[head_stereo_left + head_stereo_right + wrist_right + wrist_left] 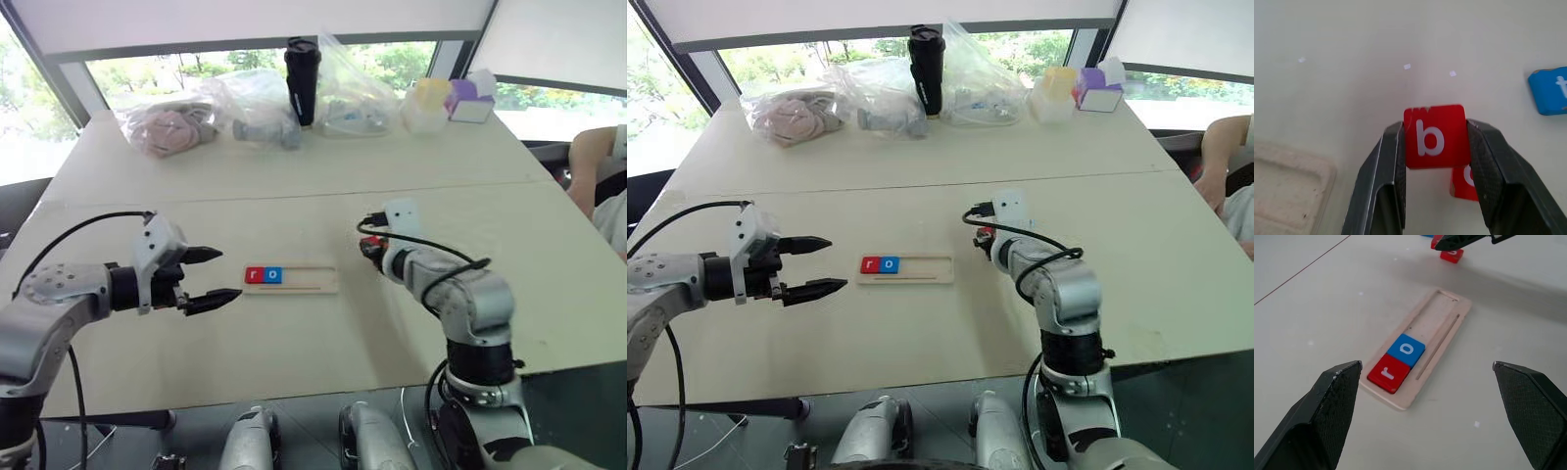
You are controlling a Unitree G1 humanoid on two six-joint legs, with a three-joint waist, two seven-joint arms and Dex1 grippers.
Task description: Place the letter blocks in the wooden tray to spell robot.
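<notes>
Your right claw (1436, 142) is clamped on the red "b" tile (1436, 136), one finger on each side edge, letter face showing. Under it lies another red tile (1465, 185), partly hidden, and just beside that the blue "t" tile (1550, 91), both flat on the worktop (294, 186). Your left claw (209, 278) hangs released, jaws wide, near the wooden tray (312, 279). In that tray the red "r" tile (1388, 373) and the blue "o" tile (1406, 349) sit side by side at the end nearest the left claw; the rest of the groove is bare. Expect the tile to be light, stiff and smooth, so it may pivot or slip if pinched by a corner. Hold it mid-edge, as now, so it can drop flat against the "o".
</notes>
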